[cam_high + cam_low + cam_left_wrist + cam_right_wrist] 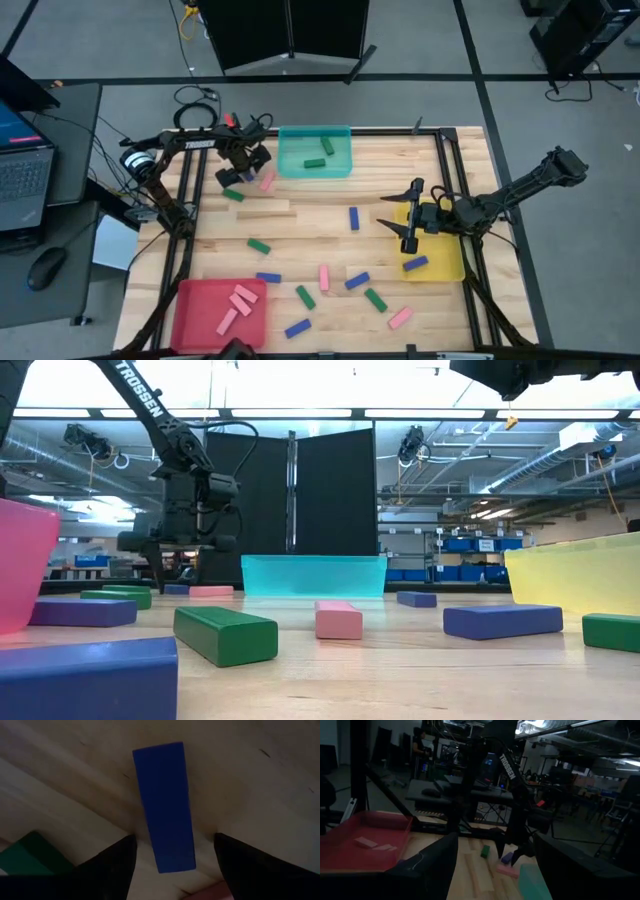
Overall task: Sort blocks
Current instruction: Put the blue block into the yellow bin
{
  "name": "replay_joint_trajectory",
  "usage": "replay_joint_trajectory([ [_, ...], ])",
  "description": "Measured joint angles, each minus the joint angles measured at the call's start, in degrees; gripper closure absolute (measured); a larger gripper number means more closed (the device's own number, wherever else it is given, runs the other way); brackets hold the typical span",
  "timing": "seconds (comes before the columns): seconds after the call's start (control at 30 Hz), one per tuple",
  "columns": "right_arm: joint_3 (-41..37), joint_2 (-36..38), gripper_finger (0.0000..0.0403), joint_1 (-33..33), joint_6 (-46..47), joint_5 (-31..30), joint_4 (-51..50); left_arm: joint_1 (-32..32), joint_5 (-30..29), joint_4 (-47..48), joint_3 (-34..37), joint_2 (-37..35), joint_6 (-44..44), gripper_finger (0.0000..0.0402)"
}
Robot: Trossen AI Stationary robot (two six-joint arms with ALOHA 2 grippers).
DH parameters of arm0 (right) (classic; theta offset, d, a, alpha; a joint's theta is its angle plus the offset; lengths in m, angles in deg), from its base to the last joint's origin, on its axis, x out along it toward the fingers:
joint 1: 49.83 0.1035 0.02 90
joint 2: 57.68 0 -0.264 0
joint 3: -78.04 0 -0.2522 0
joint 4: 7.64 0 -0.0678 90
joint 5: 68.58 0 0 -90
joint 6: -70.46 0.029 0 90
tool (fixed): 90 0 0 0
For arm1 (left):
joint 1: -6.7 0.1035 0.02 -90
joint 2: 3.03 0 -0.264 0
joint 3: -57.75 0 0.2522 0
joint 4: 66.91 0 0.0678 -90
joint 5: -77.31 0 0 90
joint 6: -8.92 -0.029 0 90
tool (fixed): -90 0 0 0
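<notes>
While left claw [172, 865] gapes w/ nothing held | smooth rect. blue block [164, 805] btwn fingers

A pale wooden table [330, 240] fills the middle of the overhead view. On it sit three trays: a teal one [314, 152] at the far edge, a yellow one [437, 255] at the right side, and a red one [221, 311] at the near left corner. A long pale strip of the table's own wood lies left of centre. Off the table's left side are a laptop [22, 170] and a computer mouse [46, 268].
</notes>
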Motion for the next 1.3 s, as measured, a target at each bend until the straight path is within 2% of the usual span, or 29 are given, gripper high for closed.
replay_joint_trajectory([
  [0.3, 0.00, 0.00, 0.0133, 0.00, 0.00, 0.11, 0.00, 0.55, -0.69, 0.36, 0.00, 0.04, 0.20, 0.0160],
  [0.73, -0.02, -0.02, 0.0133, 0.00, 0.00, 0.13, 0.16, 0.62, -1.70, 0.47, 0.02, 0.00, 0.15, 0.0296],
  [1.3, 0.00, -0.02, 0.0133, 0.00, 0.00, 0.13, 0.15, 0.51, -2.25, 0.38, -1.18, 0.04, -1.92, 0.0297],
])
